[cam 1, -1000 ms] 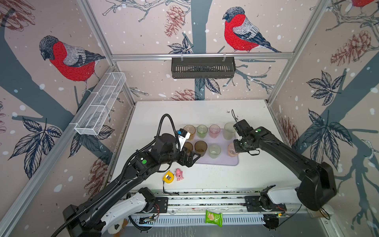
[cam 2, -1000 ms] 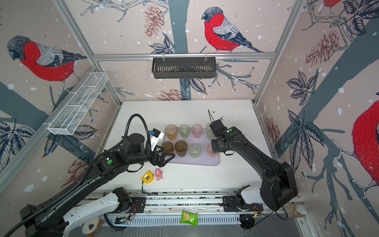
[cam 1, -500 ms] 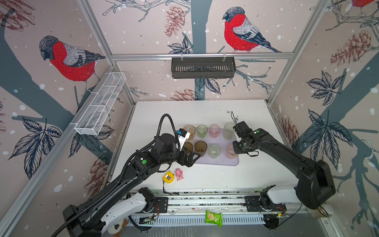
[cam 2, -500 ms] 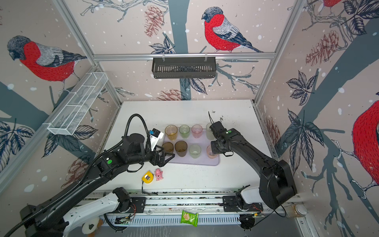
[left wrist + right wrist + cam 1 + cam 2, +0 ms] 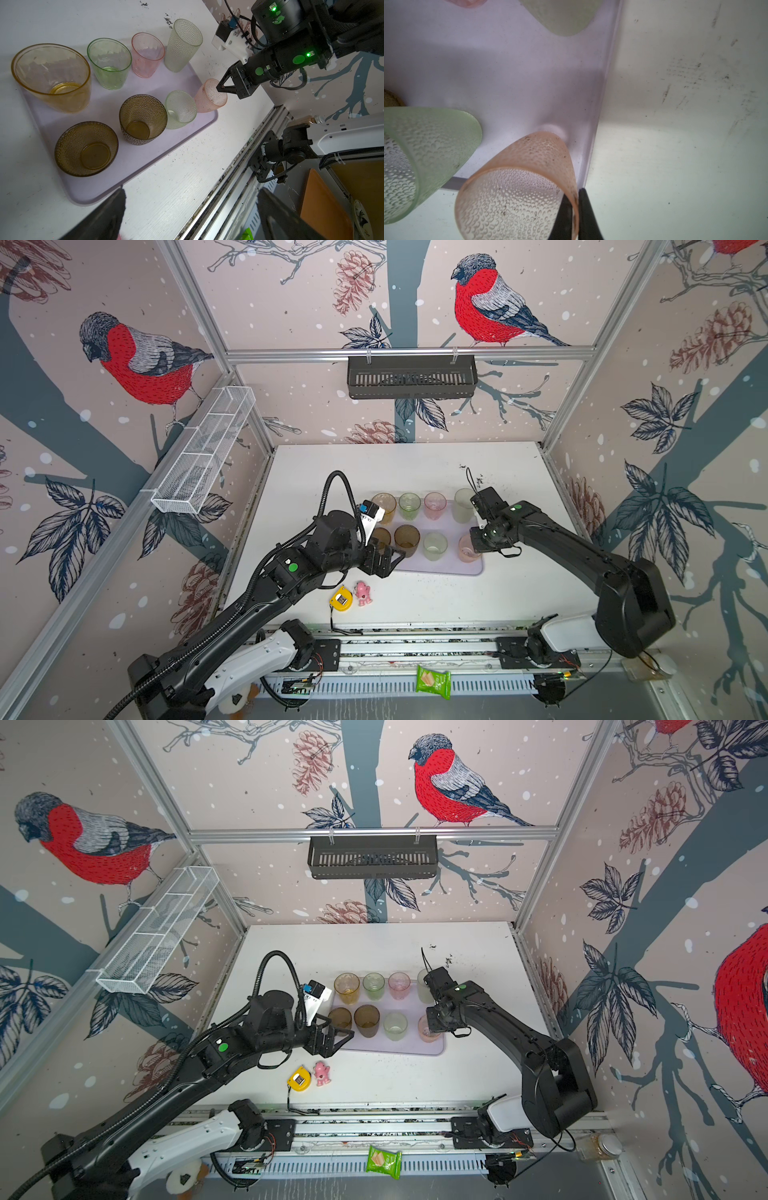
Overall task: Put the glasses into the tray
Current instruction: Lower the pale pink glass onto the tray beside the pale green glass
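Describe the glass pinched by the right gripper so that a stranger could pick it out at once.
On the white table lies a lavender tray filled in two rows. At its near right corner is the pink dimpled glass, rim pinched by the right gripper. Beside it is a pale green glass, and the other pink glass, in the far row, has no dimples.

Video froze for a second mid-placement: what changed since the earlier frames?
The right gripper, shut on the dimpled pink glass at its rim, drifted slightly downward above the tray; no release. The left gripper stayed open near the tray; the other seven glasses kept their places.
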### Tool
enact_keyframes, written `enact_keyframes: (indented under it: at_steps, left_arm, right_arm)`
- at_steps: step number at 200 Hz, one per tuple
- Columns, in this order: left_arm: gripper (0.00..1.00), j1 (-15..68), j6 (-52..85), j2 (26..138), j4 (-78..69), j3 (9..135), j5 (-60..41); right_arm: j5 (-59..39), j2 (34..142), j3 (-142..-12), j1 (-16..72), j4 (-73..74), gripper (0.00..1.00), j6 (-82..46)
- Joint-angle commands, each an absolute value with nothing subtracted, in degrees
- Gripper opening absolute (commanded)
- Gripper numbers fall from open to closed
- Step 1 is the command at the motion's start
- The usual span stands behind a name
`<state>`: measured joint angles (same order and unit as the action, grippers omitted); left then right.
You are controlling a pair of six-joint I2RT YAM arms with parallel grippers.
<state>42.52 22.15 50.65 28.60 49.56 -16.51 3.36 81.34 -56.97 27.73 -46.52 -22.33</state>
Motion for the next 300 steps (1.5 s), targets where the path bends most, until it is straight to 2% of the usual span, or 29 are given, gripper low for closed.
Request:
enact_keyframes:
  at_steps: [1, 300]
  left_arm:
    - [0.98, 42.5, 21.6, 50.8, 27.1, 49.6, -16.6]
    - [0.98, 42.4, 21.8, 50.5, 28.0, 49.6, -16.4]
  right_arm:
    - [3.0, 81.6, -56.9, 27.7, -46.5, 0.02, -21.6]
    - [2.4, 81.5, -56.0, 27.9, -45.3, 0.08, -21.0]
